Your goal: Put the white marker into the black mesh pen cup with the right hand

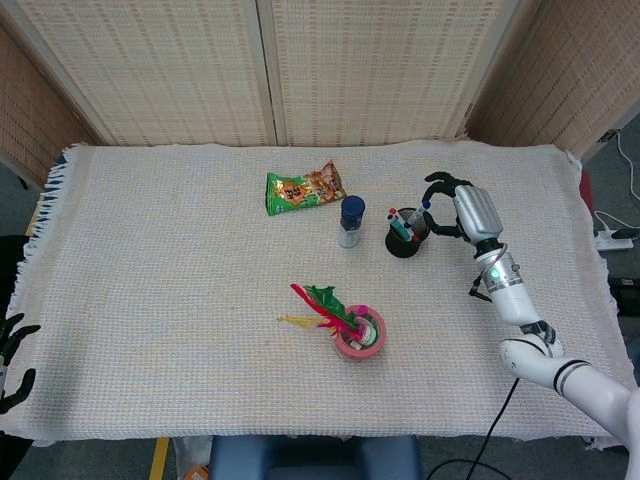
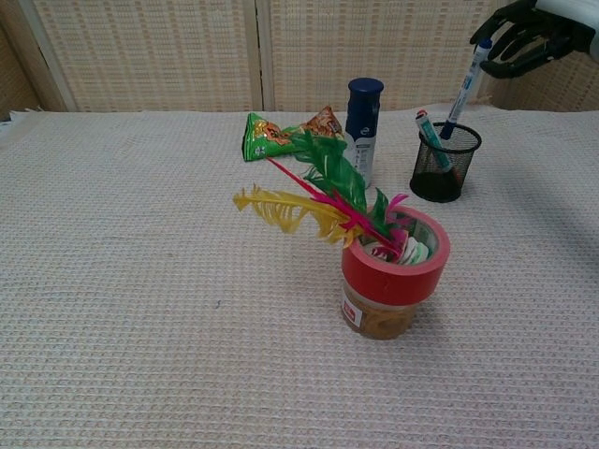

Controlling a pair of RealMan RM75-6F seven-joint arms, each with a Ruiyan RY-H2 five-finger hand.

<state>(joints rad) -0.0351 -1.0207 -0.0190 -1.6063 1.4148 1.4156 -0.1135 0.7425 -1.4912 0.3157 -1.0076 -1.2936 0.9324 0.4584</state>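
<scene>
Holding white marker (image 2: 464, 86) over cup (image 2: 445, 163), right hand (image 2: 524, 39).

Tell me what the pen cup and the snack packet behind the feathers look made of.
Pen cup: apparently black metal mesh, matte; the weave is see-through. Snack packet: probably glossy plastic film, printed green and orange, with crinkled ends.

left hand (image 1: 12, 350) cut off at head view's left edge, finger pose unreadable. snack bag (image 2: 281, 133) partly hidden behind feathers (image 2: 314, 192) in chest view; print too small.
</scene>
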